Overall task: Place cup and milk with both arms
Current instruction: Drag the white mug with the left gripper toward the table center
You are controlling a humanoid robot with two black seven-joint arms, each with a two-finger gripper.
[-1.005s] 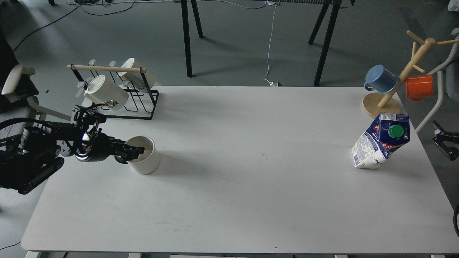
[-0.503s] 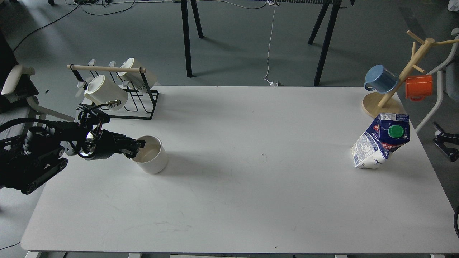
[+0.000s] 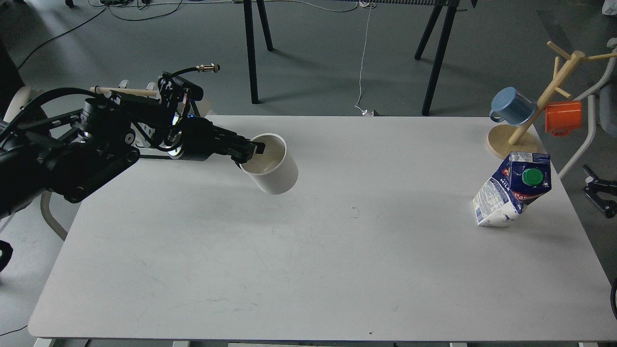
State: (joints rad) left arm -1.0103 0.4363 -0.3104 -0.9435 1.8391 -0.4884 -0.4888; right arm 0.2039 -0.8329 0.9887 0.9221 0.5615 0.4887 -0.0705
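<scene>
My left gripper (image 3: 250, 150) is shut on the near rim of a white cup (image 3: 272, 166), one finger inside and one outside. It holds the cup tilted, lifted above the white table (image 3: 308, 250), left of centre. A blue and white milk carton (image 3: 513, 190) with a green cap stands upright near the table's right edge. My right gripper is not in view.
A black wire rack (image 3: 193, 137) with white mugs stands at the back left, mostly hidden by my left arm. A wooden mug tree (image 3: 530, 120) with a blue mug (image 3: 512, 107) and an orange mug (image 3: 563, 117) stands at the back right.
My left gripper has lifted the white cup off the table and carried it right and towards the back. The cup now hangs tilted. The milk carton has not moved.
</scene>
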